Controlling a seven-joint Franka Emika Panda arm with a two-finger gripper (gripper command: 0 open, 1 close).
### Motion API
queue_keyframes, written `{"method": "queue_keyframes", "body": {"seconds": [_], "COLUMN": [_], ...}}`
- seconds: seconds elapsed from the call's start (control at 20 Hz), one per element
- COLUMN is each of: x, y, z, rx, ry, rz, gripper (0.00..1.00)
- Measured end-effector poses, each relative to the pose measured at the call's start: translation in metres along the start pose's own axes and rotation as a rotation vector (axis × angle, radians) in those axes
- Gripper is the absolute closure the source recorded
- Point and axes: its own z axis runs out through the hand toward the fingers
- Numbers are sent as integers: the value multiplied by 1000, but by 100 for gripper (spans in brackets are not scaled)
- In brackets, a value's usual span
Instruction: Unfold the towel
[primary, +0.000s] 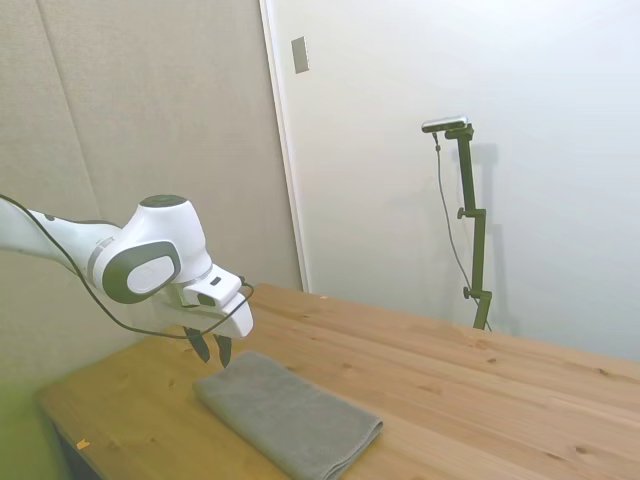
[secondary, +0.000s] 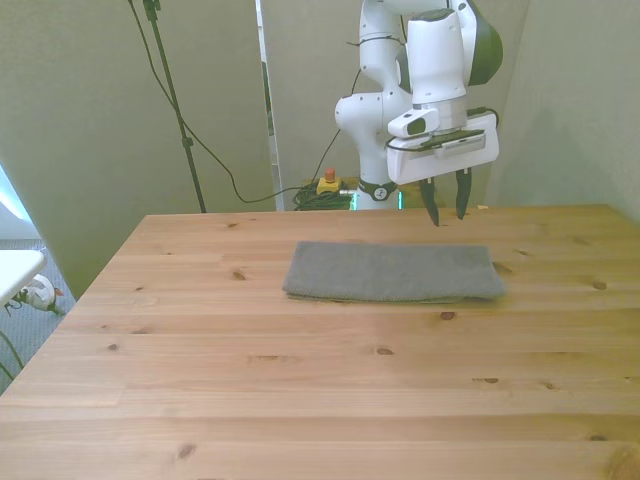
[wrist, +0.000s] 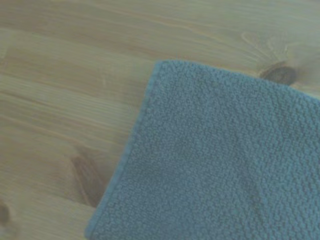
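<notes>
The grey towel (secondary: 392, 271) lies folded flat on the wooden table (secondary: 300, 380), a long rectangle across the front view's middle. In the side view the towel (primary: 288, 412) runs from the arm toward the near edge. My gripper (secondary: 447, 208) hangs a little above the towel's far corner on the front view's right, its dark fingers pointing down and parted with nothing between them. The side view shows the gripper (primary: 212, 348) just over that same corner. One corner of the towel (wrist: 220, 165) and its hemmed edge fill the wrist view.
Bare wood surrounds the towel on all sides. A red and yellow button box (secondary: 327, 183) sits behind the table, beside the robot's base (secondary: 375, 150). A white object (secondary: 20, 275) juts in at the front view's left edge.
</notes>
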Motion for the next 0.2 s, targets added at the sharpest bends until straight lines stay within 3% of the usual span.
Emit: {"method": "queue_keyframes", "body": {"seconds": [0.2], "x": [-28], "y": [0], "z": [-15], "rx": [-136], "ry": [7], "rz": [168], "gripper": [0]}}
